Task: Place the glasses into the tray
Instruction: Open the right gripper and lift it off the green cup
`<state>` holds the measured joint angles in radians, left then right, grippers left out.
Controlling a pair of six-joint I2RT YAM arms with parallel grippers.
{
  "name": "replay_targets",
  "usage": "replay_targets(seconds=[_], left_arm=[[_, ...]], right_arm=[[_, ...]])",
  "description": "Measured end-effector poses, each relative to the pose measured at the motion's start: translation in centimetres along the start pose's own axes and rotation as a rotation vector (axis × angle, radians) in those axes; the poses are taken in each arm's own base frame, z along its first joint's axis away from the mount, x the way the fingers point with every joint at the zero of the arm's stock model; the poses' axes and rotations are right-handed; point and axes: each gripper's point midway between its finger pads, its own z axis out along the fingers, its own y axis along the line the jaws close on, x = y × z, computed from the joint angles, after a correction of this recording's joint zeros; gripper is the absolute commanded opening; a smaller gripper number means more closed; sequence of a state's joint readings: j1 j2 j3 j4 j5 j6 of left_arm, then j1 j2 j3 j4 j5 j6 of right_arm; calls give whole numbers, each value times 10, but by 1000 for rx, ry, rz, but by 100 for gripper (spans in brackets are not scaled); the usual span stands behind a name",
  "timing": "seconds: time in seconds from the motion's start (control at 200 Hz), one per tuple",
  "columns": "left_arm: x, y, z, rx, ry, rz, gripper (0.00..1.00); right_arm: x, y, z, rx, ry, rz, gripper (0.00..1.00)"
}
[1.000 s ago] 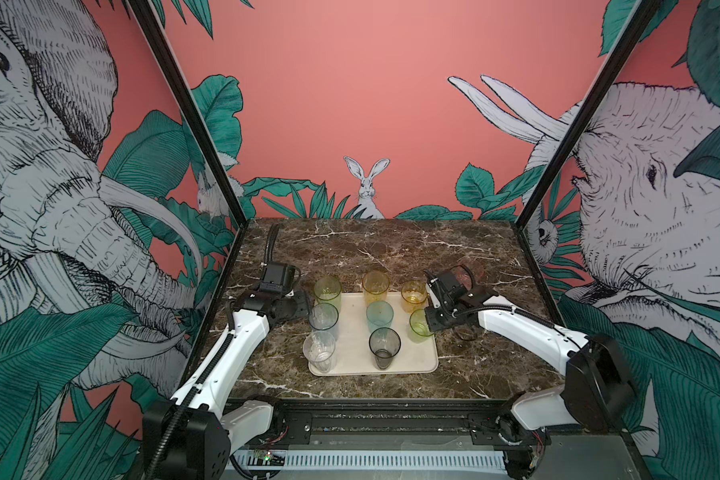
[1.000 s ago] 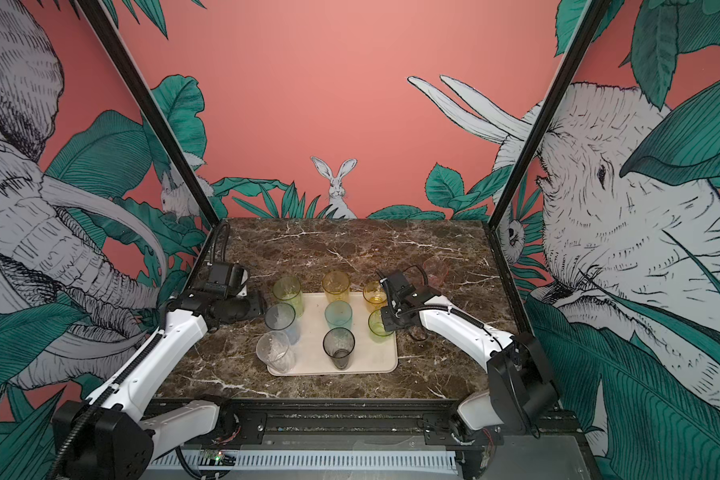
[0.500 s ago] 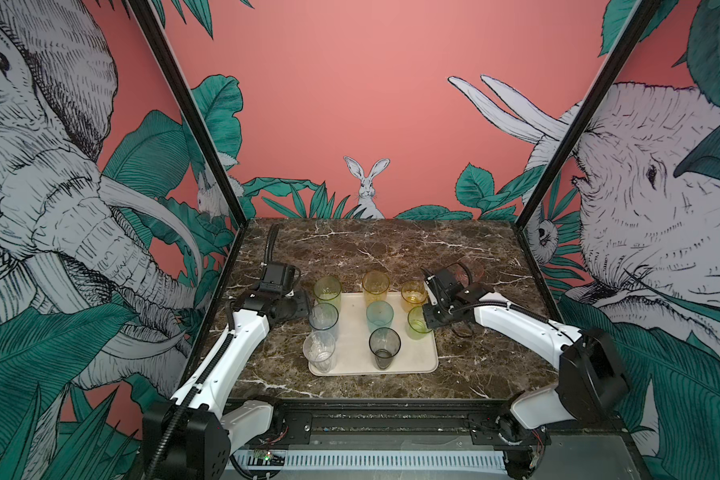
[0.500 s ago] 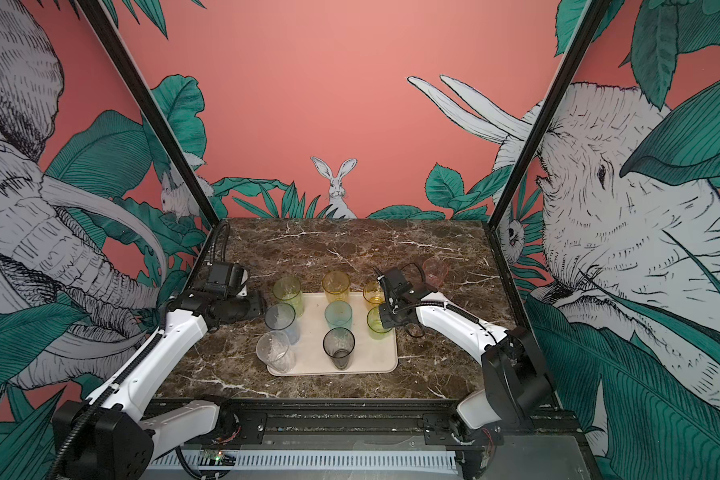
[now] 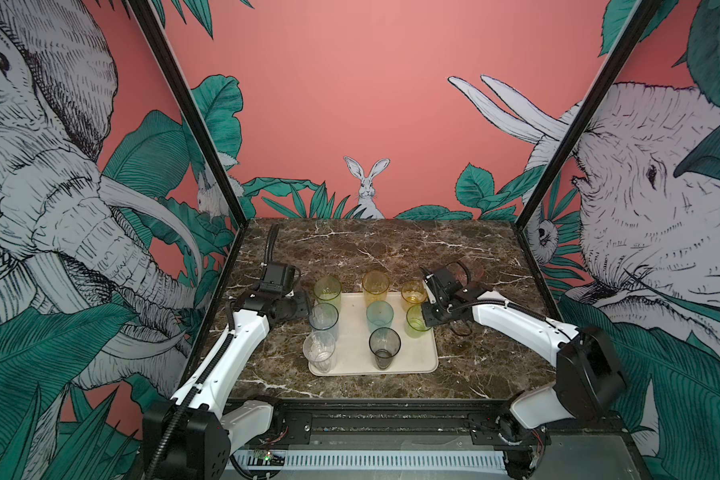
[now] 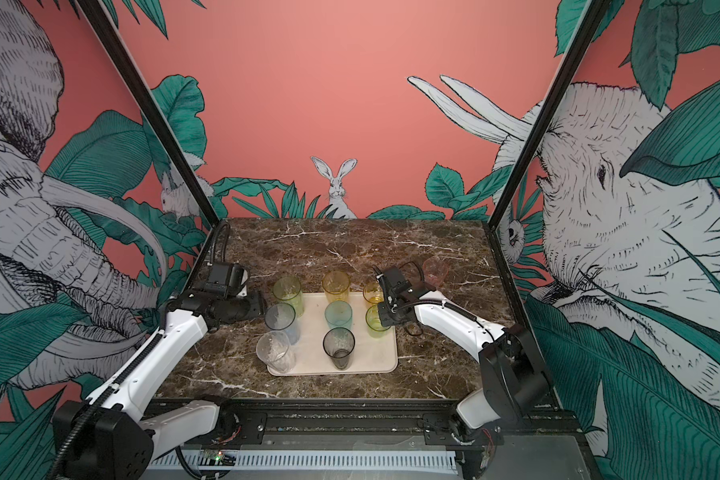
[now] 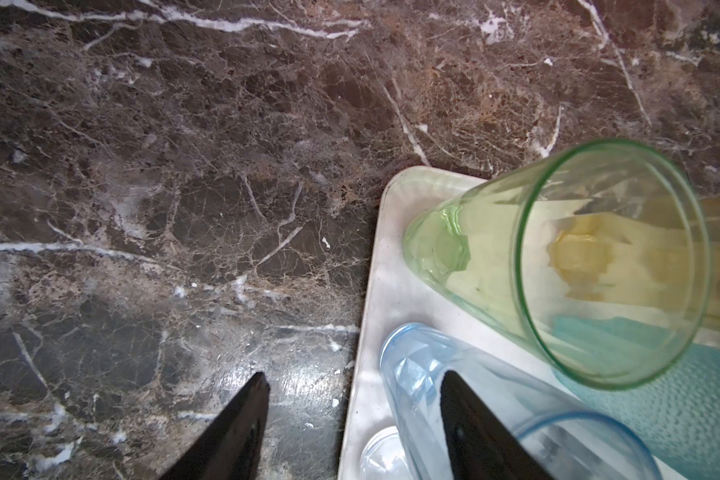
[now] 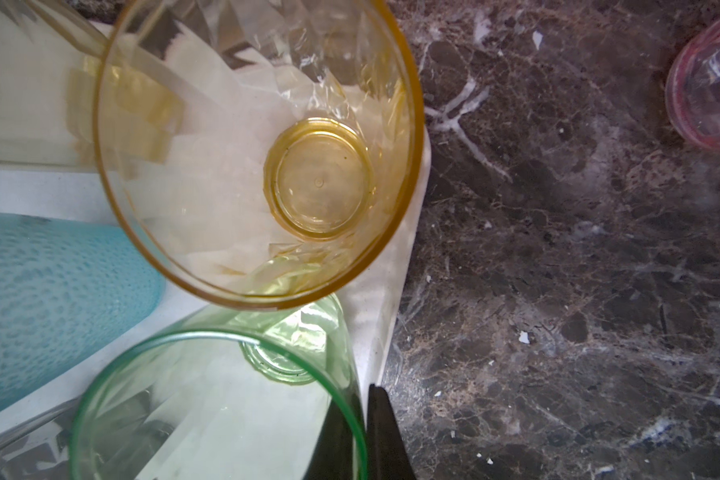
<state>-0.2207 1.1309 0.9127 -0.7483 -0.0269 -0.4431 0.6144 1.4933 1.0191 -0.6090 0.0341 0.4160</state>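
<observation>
Both top views first: counted eight of the glasses [image 5: 385,347] upright in the tray [image 5: 416,361]; found the pink glass [image 6: 435,270] out on the marble table [image 5: 350,249], just beyond the right arm [image 5: 516,320]. Left wrist view: saw the left gripper [image 7: 352,376] spread wide, holding nothing, beside the pale blue glass [image 7: 412,365]. Right wrist view: saw the right gripper [image 8: 356,409] pinched onto the rim of the short green glass [image 8: 208,395] inside the tray. Judged the pink glass light, rigid, slick, easily tipped; best pinched by its rim wall.
</observation>
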Motion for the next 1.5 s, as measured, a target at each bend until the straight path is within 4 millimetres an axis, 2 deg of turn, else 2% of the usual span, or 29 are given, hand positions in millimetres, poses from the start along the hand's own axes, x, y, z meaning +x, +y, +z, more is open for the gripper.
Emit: replay_targets(seconds=[0.27,0.62,1.065,1.21,1.29,1.496], left_arm=[[2,1,1,-2,5,0,67],[2,1,1,-2,5,0,67],[2,1,1,-2,5,0,67],[2,1,1,-2,5,0,67],[2,1,1,-3,5,0,67],[1,1,1,-5,2,0,68]], right_arm=[[-1,0,1,0,1,2,23],[-15,4,-10,-7,-34,6,35],[-39,-4,-50,31,-146,-11,43],[-49,-16,-64,71,-201,-6,43],[-53,-30,-68,94,-218,24,44],[-65,-75,-75,157,-249,132,60]])
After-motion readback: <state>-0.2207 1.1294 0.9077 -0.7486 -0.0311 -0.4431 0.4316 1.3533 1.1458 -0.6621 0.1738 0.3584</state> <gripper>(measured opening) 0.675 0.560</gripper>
